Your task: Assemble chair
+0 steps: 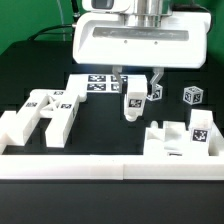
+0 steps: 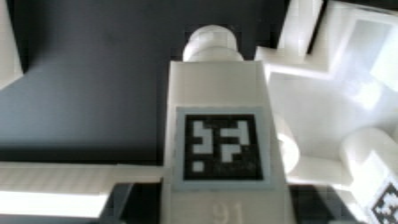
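- Under the broad white wrist housing, mid-table, the gripper (image 1: 135,90) hangs with its jaws clamped on a bar (image 1: 131,105). The bar is held upright by its top.
- The dark fingers (image 1: 118,79) flank the bar, but where the pads meet the plastic is too small to make out from the exterior view.
- Whether the bar's lower end rests on the black table (image 1: 100,132) or hangs just above it, I cannot tell.
- From the wrist view the bar runs away from the camera. Its tag (image 2: 222,146) is sharp, its rounded far end is soft, and the white shapes beyond are a blur.
- On the exterior view's left lies a cluster (image 1: 42,118) of tagged chair parts, with its joints hard to read.
- On the exterior view's right sits a stepped part (image 1: 182,143), just inside the frame edge.
- Two blocks stand behind. One (image 1: 191,96) is clear, and the other (image 1: 156,93) is partly hidden by a finger.
- Behind the bar, the marker board (image 1: 100,82) is half covered by the gripper.
- Along the near edge runs a rail (image 1: 100,167).
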